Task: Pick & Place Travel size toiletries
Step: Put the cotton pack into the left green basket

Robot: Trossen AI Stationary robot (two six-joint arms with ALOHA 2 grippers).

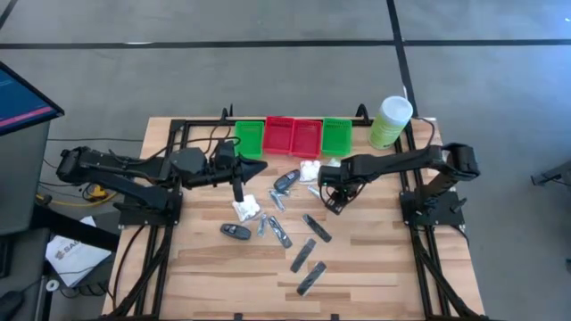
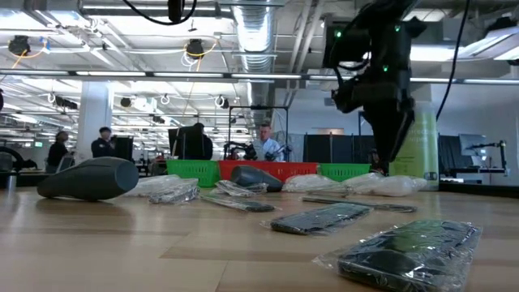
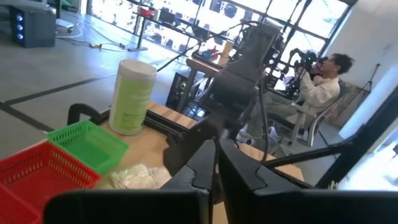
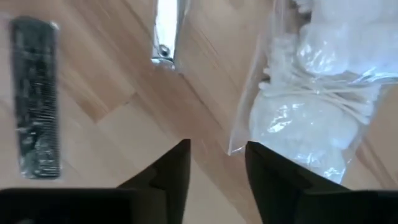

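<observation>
Even, bright light falls from overhead; ceiling lamps [image 2: 195, 47] glow in the low view, and the table [image 1: 357, 259] shows only faint shadows under the arms. The left wrist view has windows [image 3: 311, 15] blown out to white. Up close, the packet [image 4: 317, 106] (clear wrap, glaring) looks soft, and the nearest wrapped bar [image 2: 405, 251] blurs at the low view's edge.

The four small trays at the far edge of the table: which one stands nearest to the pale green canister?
The right-hand green tray, the end of the row beside the canister. The other green tray is at the opposite end, with two red trays between them.
</observation>
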